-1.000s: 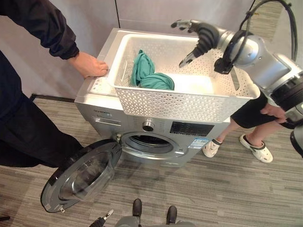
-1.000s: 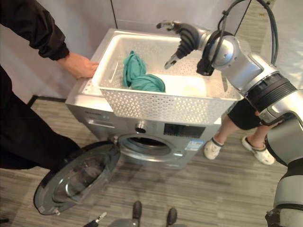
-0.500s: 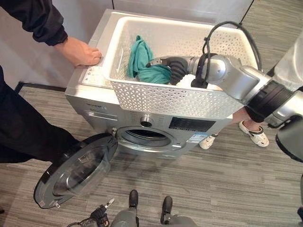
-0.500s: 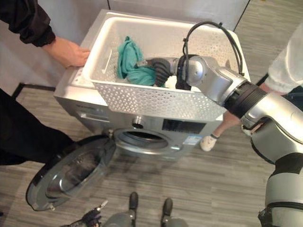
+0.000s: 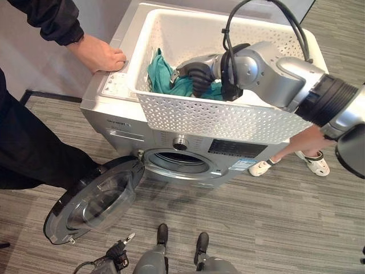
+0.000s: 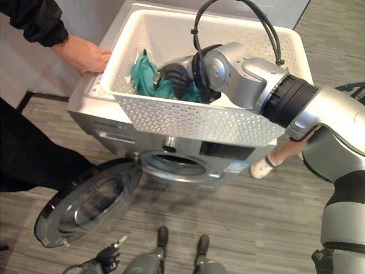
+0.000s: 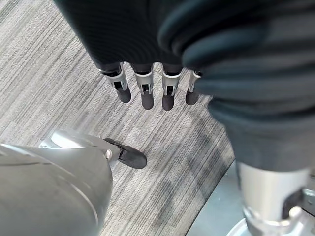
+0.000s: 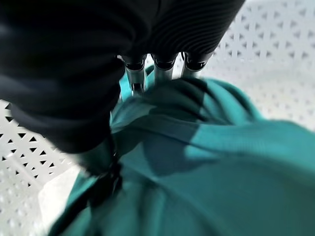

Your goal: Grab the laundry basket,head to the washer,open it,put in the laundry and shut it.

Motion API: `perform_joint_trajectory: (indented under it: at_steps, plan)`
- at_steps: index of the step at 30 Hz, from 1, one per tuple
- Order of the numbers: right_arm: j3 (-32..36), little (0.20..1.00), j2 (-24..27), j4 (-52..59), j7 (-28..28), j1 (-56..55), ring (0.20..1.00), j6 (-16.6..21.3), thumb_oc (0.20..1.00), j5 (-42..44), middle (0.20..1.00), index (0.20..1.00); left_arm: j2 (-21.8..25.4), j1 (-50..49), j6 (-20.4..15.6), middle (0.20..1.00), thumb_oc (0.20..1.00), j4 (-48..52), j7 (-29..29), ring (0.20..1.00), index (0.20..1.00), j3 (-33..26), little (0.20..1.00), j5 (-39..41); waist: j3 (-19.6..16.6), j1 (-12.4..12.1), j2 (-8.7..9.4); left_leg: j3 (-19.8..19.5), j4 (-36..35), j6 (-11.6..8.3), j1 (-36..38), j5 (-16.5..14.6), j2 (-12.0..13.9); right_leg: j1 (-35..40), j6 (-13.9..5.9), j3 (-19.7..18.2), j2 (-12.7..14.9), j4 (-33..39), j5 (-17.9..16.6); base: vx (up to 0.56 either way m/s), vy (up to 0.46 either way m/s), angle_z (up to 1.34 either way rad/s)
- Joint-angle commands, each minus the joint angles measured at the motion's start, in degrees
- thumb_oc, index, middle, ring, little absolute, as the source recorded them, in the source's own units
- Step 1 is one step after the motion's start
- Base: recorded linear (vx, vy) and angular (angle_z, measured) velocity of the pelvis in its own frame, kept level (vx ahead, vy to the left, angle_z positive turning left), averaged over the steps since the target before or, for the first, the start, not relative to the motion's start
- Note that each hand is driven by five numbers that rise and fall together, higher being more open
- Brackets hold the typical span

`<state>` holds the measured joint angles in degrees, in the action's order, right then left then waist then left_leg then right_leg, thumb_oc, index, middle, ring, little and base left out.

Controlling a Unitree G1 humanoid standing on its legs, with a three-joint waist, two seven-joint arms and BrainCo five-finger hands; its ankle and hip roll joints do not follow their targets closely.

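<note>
The silver washer [image 5: 131, 128] stands on the grey plank floor [image 5: 268, 222], a white laundry basket [image 5: 228, 120] on its top.

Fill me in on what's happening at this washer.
The robot's right hand is down inside the white basket, which sits on top of the washer, with its fingers buried in the teal laundry. The washer door hangs open, and nothing has gone into the drum yet. The left hand hangs open over the floor. A person's hand rests on the washer's top beside the basket.
</note>
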<state>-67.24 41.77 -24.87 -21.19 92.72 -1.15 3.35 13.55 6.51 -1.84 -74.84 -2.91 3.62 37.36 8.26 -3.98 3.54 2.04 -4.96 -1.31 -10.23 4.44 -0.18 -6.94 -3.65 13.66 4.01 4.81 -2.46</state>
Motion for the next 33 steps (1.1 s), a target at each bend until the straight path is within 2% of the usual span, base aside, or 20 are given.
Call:
perform_joint_trajectory:
  at_steps: [1, 4, 5, 7, 10, 11, 15, 18, 19, 21, 25, 29, 32, 33]
  plan:
    - [1.85, 0.2, -0.15, -7.54, 6.61, 1.53, 0.2, 0.12, 0.2, -2.17, 0.2, 0.2, 1.45, 2.48, -0.61, 1.0, 1.0, -0.69, 1.41, 1.0, 1.0, 1.36, 1.0, 2.31, 1.4, -0.36, 2.41, -0.95, -0.04, -0.28, 0.4, -0.08, -1.36, -2.81, -4.49, -2.38, 4.9, -2.21, -5.53, 0.0, 0.0, 0.0]
    - [5.63, 0.2, -0.74, -12.62, 9.96, 1.31, 0.2, 0.12, 0.2, -1.85, 0.2, 0.2, 1.03, 2.24, -1.22, 1.0, 1.0, 0.23, 2.01, 1.0, 1.0, 2.05, 1.0, 3.57, 0.98, -0.29, 2.05, -1.03, -0.04, -0.18, 1.02, -0.38, -1.43, -2.19, -4.52, -2.43, 4.98, -2.26, -5.3, 0.0, 0.0, 0.0]
    - [9.16, 0.2, -0.62, -16.82, 13.42, 1.09, 0.2, 0.35, 0.2, 0.26, 0.2, 0.2, 0.69, 1.72, -1.92, 1.0, 1.0, 1.83, 2.25, 1.0, 1.0, 3.22, 1.0, 4.78, 0.58, -0.25, 1.67, -1.25, -0.04, -0.09, 1.63, -0.59, -1.59, -1.37, -4.56, -2.33, 5.09, -2.17, -5.16, 0.04, 0.0, 0.0]
    - [11.45, 0.2, -0.61, -20.49, 15.58, 0.45, 0.2, 0.86, 0.2, 1.66, 0.2, 0.2, 0.43, 1.16, -2.64, 1.0, 1.0, 3.74, 2.32, 1.0, 1.0, 4.29, 1.0, 5.95, 0.04, -0.36, 1.32, -1.42, -0.04, -0.04, 2.11, -0.75, -1.61, -0.9, -4.61, -2.18, 5.21, -2.08, -5.15, 0.02, -0.004, 0.02]
    - [13.85, 0.2, -0.87, -19.93, 16.84, 0.76, 0.2, 0.7, 0.2, 3.72, 0.2, 0.2, 0.53, -0.14, -3.0, 1.0, 1.0, 6.91, 2.32, 1.0, 1.0, 5.24, 1.0, 7.4, -0.71, -0.48, 0.95, -1.57, -0.04, -0.01, 2.78, -0.97, -1.61, -0.16, -4.65, -2.01, 5.28, -1.96, -5.1, 0.01, -0.005, 0.0]
    - [17.23, 0.2, -0.66, -20.44, 19.48, 0.69, 0.2, 1.67, 0.2, 8.6, 0.2, 0.2, 0.66, -1.57, -3.35, 1.0, 1.0, 11.24, 2.53, 1.0, 1.0, 6.41, 1.0, 9.08, -1.42, -0.55, 0.66, -1.67, -0.04, 0.04, 3.78, -1.3, -1.53, 0.92, -4.66, -1.95, 5.2, -1.86, -4.86, 0.04, -0.014, -0.02]
    - [22.55, 0.2, -0.43, -16.96, 22.62, -0.61, 0.2, 3.67, 0.2, 16.24, 0.2, 0.2, 1.67, -4.57, -3.77, 1.0, 1.0, 20.43, 2.92, 1.0, 1.0, 7.44, 1.0, 10.99, -3.16, -0.59, 0.44, -1.75, -0.04, 0.08, 4.99, -1.54, -1.48, 2.25, -4.72, -1.71, 5.18, -1.68, -4.6, 0.04, -0.019, 0.0]
    - [25.79, 0.2, -0.26, -15.38, 24.95, -2.0, 0.2, 5.66, 0.2, 22.88, 0.2, 0.2, 4.05, -7.33, -4.05, 1.0, 1.0, 31.14, 3.49, 1.0, 1.0, 8.4, 1.0, 11.76, -4.27, -0.92, 0.43, -2.11, -0.04, 0.06, 6.2, -1.85, -1.41, 3.53, -4.7, -1.29, 5.06, -1.58, -4.1, 0.03, -0.025, 0.01]
    - [25.8, 0.2, -0.26, -15.37, 24.95, -2.03, 0.2, 5.66, 0.2, 22.88, 0.2, 0.2, 4.06, -7.35, -4.04, 1.0, 1.0, 31.16, 3.5, 1.0, 1.0, 8.4, 1.0, 11.76, -4.27, -0.92, 0.44, -2.12, -0.04, 0.06, 6.21, -1.85, -1.41, 3.55, -4.7, -1.29, 5.06, -1.57, -4.1, 0.03, -0.024, 0.08]
    - [28.8, 0.2, -1.35, -14.28, 26.71, -2.61, 0.2, 7.63, 0.2, 29.26, 0.2, 0.2, 7.48, -10.01, -4.42, 1.0, 1.0, 43.34, 3.35, 1.0, 1.0, 8.8, 1.0, 12.93, -5.31, -1.54, 0.4, -2.4, -0.04, 0.07, 7.02, -2.13, -1.4, 4.44, -4.75, -0.67, 4.94, -1.56, -3.73, 0.03, -0.034, 0.15]
    - [28.88, 0.2, -1.88, -15.15, 27.01, -1.49, 0.2, 8.91, 0.2, 32.2, 0.2, 0.2, 13.06, -13.64, -4.32, 1.0, 1.0, 59.81, 2.36, 1.0, 1.0, 8.07, 1.0, 15.65, -6.97, -2.33, 0.65, -3.02, -0.04, 0.03, 8.07, -2.48, -1.45, 5.98, -4.96, 0.19, 4.82, -1.17, -3.36, 0.03, -0.024, 0.08]
    - [29.85, 0.2, -2.54, -12.94, 28.73, -0.77, 0.2, 10.67, 0.2, 32.32, 0.2, 0.2, 16.48, -14.51, -5.05, 1.0, 1.0, 70.29, 1.3, 1.0, 1.0, 6.41, 1.0, 18.69, -8.47, -3.02, 0.79, -3.7, -0.04, -0.05, 8.79, -2.64, -1.41, 7.19, -5.03, 0.81, 4.71, -0.98, -2.91, 0.01, -0.012, 0.08]
    - [30.39, 0.2, -2.65, -12.09, 29.21, -1.1, 0.2, 11.7, 0.2, 33.44, 0.2, 0.2, 17.21, -15.25, -5.19, 1.0, 1.0, 72.5, 1.02, 1.0, 1.0, 5.91, 1.0, 19.78, -9.05, -3.22, 0.99, -4.02, -0.04, -0.09, 9.14, -2.76, -1.48, 7.66, -5.06, 1.28, 4.67, -0.84, -2.81, 0.01, -0.014, 0.12]
    - [31.07, 0.2, -2.63, -8.57, 29.35, -1.92, 0.2, 13.02, 0.2, 34.2, 0.2, 0.2, 18.17, -15.15, -5.77, 1.0, 1.0, 75.61, 0.37, 1.0, 1.0, 4.96, 1.0, 20.75, -9.52, -3.42, 1.0, -4.31, -0.04, -0.1, 9.36, -2.8, -1.48, 8.0, -5.03, 1.51, 4.65, -0.84, -2.73, 0.0, 0.0, 0.0]
